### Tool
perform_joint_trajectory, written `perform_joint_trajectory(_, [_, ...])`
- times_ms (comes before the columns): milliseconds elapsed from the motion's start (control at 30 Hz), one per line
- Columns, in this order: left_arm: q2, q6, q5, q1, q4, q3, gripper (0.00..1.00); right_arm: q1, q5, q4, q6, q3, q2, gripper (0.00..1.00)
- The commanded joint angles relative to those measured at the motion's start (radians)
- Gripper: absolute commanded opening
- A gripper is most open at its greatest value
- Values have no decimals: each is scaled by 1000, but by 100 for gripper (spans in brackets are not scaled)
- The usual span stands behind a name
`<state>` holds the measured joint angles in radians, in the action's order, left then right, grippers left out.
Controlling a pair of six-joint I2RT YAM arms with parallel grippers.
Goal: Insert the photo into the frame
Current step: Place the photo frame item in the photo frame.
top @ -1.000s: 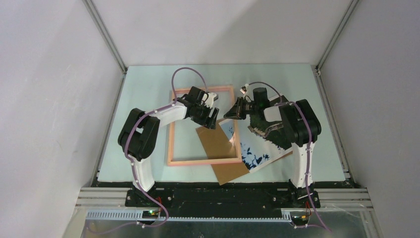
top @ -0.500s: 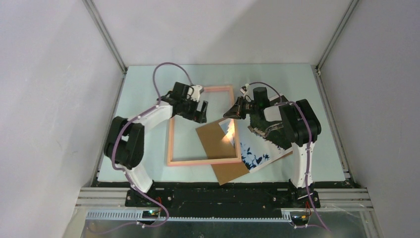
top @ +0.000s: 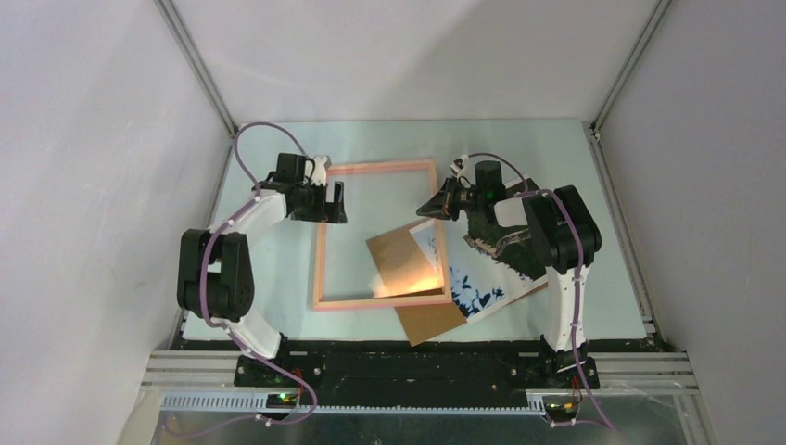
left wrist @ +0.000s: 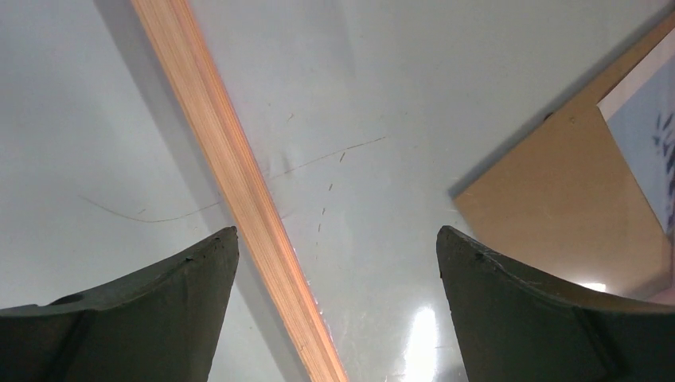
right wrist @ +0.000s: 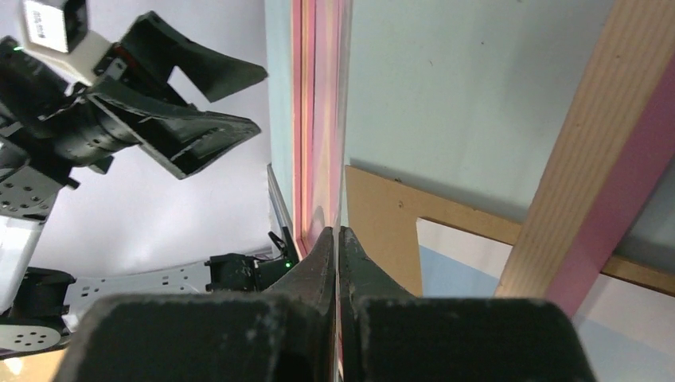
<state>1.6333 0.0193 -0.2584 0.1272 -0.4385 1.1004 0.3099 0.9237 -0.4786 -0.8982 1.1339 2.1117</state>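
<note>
only one frame (top: 319, 250), one photo (top: 468, 287)

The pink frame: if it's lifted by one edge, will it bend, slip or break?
The frame is probably stiff: its rails look straight though the right gripper pinches just the clear pane, not the rails. It looks thin, so likely light. Glare on its clear pane suggests a slick, possibly breakable surface.

Pale green table (top: 538, 148) carries frame (top: 320, 260), backing board (top: 431, 320), photo (top: 477, 292)
</note>
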Motion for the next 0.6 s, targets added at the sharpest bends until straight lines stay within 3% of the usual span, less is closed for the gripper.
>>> perform_joint_trajectory(0, [43,14,-75,-24,-9,-4,98,-4,7,-96,-52,23,2,0])
perform_joint_trajectory(567, [99,28,-202,-74,-9,-35,94,1,-11,-215,-148,-21,29,0])
